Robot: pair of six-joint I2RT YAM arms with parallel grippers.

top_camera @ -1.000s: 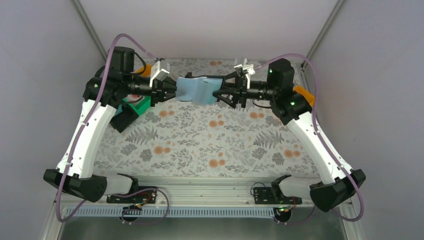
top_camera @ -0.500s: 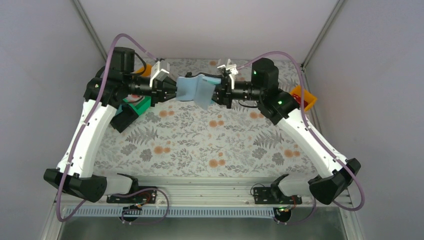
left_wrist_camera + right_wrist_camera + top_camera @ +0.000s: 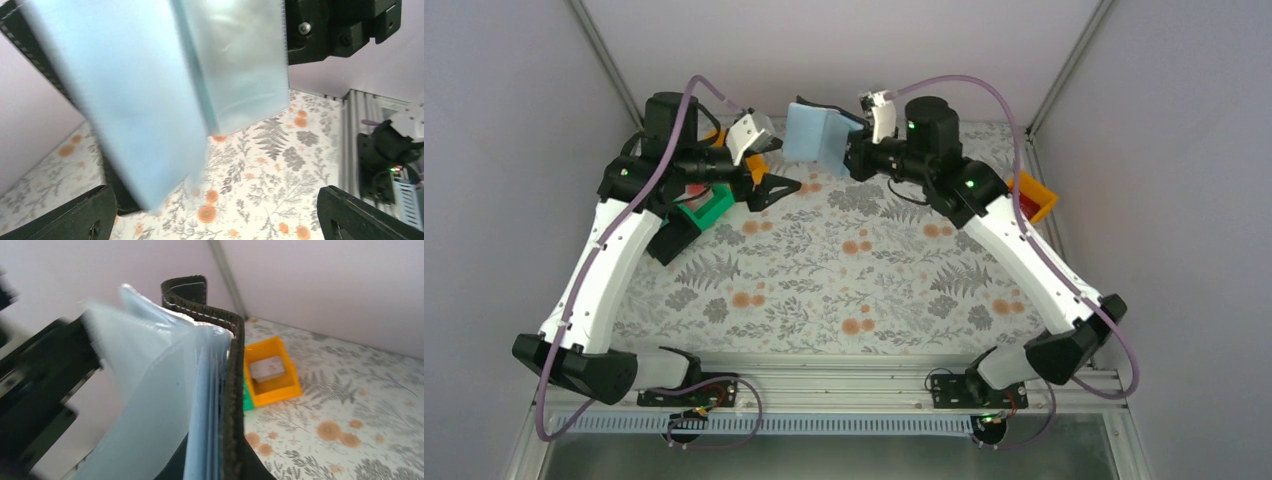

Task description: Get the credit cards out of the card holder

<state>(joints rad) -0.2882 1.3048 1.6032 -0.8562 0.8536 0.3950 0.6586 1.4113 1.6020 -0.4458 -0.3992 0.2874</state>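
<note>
The card holder (image 3: 817, 136) hangs open in the air at the back of the table, its grey-blue pockets fanned out and its black cover behind. My right gripper (image 3: 852, 158) is shut on its right edge; in the right wrist view the black cover and pocket sheets (image 3: 215, 390) run straight up from between the jaws (image 3: 220, 472). My left gripper (image 3: 772, 168) stands wide open just left of and below it, holding nothing. In the left wrist view the holder (image 3: 150, 90) floats above the open gripper (image 3: 220, 220). The credit cards are hidden.
An orange bin (image 3: 760, 166) sits behind the left gripper, with a green bin (image 3: 706, 208) and a black bin (image 3: 674, 236) under the left arm. Another orange bin (image 3: 1034, 194) stands at the back right. The right wrist view shows an orange bin (image 3: 270, 372) with a pale flat piece inside.
My left gripper let go of the card holder, opened wide and moved slightly toward the back. My right gripper closed on the holder's right edge and carried it back.
</note>
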